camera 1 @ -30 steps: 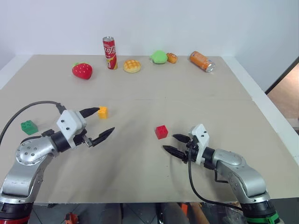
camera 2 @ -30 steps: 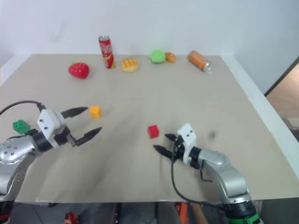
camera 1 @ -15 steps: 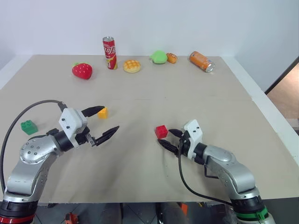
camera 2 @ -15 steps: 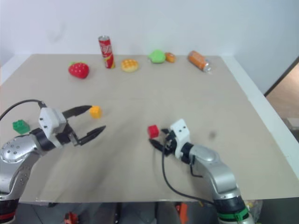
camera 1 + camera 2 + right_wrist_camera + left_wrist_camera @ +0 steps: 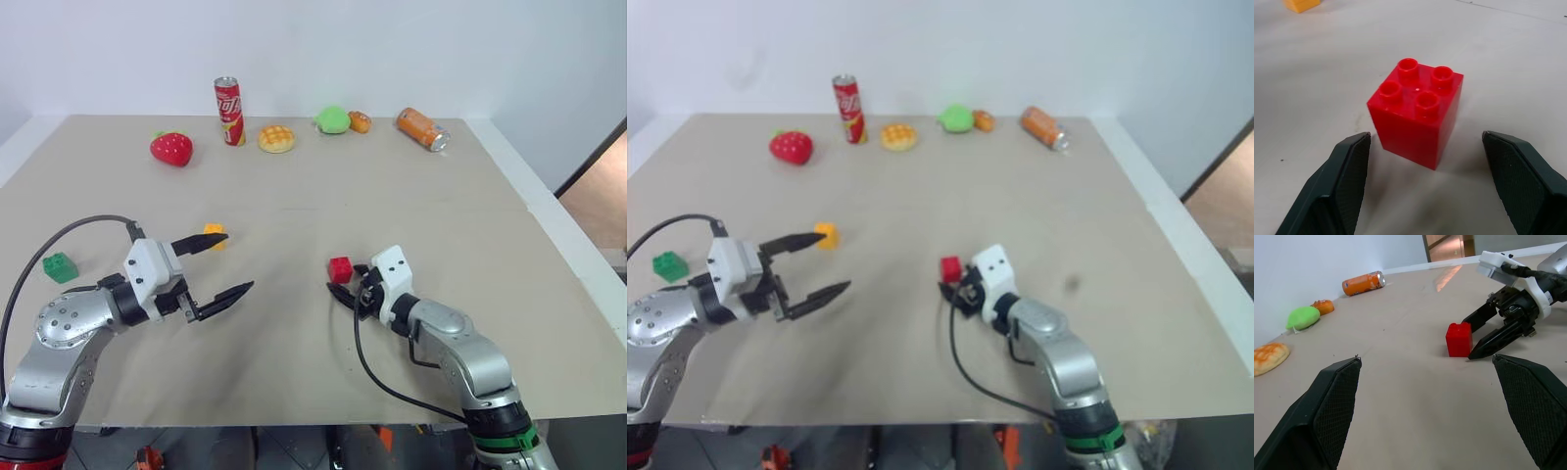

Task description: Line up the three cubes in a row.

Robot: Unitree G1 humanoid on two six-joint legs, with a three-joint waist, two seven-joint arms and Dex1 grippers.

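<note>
The red cube stands near the table's middle. My right gripper is open, its fingertips reaching either side of the cube's near face without touching it. Further left, the orange-yellow cube lies partly behind the upper finger of my open left gripper, which hovers empty and points toward the red cube. At the table's left side the green cube sits behind the left arm.
Along the far edge stand a red soda can, a strawberry toy, a yellow bun toy, a green toy, a small orange toy and a lying orange can.
My right gripper has moved forward and left until its open fingers reach beside the red cube. The left gripper has swung slightly to the right.
</note>
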